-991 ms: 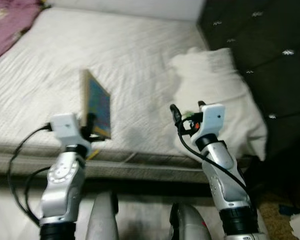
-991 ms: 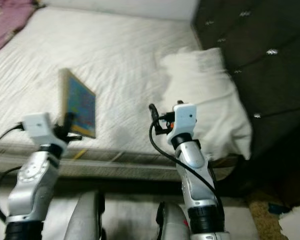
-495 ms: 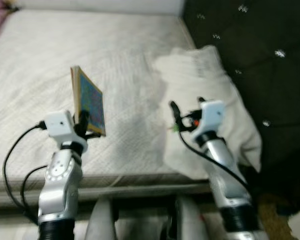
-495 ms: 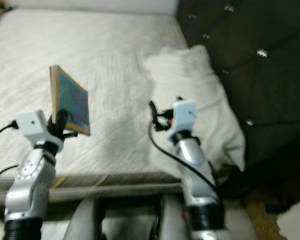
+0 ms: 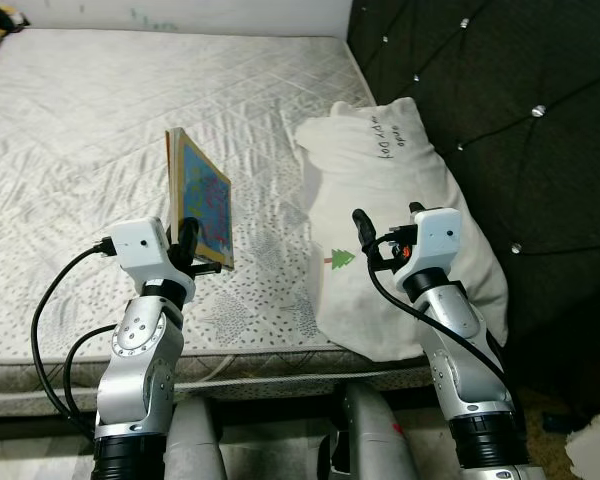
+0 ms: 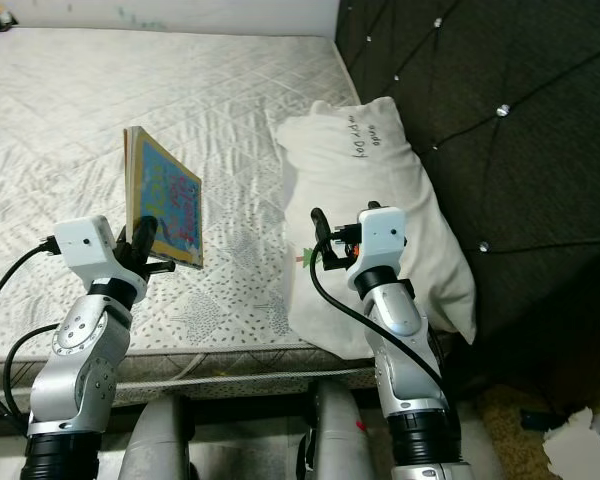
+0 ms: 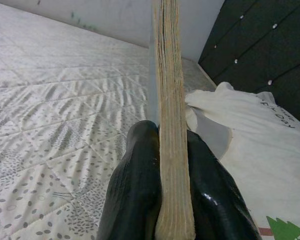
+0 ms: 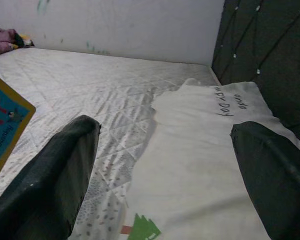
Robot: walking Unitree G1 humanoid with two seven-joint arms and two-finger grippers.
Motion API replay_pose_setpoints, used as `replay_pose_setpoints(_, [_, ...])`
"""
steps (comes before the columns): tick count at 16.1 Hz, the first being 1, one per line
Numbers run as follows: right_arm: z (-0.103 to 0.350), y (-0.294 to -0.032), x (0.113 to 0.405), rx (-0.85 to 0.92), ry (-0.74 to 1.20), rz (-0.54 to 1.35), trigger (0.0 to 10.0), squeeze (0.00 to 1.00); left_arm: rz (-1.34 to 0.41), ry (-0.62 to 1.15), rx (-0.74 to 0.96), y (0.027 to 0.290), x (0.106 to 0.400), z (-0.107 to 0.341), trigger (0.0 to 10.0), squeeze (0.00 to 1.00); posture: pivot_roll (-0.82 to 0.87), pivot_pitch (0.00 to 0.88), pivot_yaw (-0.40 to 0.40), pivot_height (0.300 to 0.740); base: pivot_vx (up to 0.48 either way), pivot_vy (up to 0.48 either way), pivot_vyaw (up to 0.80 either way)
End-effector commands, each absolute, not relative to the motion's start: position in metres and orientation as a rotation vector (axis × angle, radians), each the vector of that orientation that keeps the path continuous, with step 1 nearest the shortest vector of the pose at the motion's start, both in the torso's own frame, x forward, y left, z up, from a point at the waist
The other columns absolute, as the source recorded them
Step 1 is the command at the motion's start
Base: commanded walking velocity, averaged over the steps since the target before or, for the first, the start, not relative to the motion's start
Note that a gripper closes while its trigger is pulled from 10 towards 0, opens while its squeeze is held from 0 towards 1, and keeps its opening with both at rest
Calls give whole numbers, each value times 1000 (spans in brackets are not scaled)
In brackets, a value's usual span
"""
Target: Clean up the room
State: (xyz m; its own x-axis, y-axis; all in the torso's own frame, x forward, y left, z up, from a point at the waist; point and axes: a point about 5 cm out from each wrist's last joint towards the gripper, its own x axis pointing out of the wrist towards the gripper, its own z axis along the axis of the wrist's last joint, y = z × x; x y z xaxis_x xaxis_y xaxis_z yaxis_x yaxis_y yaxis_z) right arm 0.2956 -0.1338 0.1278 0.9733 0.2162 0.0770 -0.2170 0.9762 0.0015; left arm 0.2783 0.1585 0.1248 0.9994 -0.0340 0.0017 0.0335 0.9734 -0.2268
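White quilted mattress (image 5: 100, 120) carries a cream pillow (image 5: 400, 220) along its headboard-side edge. The left gripper (image 5: 192, 245) holds a thin picture book (image 5: 202, 205) upright above the mattress's near edge, lifted clear, apparently for carrying to storage. Its fingers (image 7: 135, 200) are clamped tight against both covers. The right gripper (image 5: 385, 232) hovers over the pillow's near end, jaws spread wide, holding nothing.

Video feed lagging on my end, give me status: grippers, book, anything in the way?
Left gripper shut on thin blue-covered picture book, upright above quilted white mattress. Right gripper open over white pillow. Nothing blocking.
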Motion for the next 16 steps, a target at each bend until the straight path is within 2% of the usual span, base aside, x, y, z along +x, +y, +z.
replay_pose_setpoints(1, [129,-137,297,3,-82,205,10000,0,-45,-29,-227,156,281,132,10000,0,15,34,-46,621,0,0,0])
replay_pose_setpoints(4, [130,-136,296,-5,-82,215,10000,0,-31,-7,-255,154,286,130,10000,0,8,38,-49,616,0,0,0])
replay_pose_setpoints(8, [131,-139,294,-12,-85,217,10000,0,-37,64,-330,140,300,123,10000,0,-11,51,-62,567,0,0,0])
replay_pose_setpoints(16, [131,-151,294,-46,-70,199,10000,0,-51,212,-579,116,304,111,10000,0,-32,73,-78,567,0,0,0])
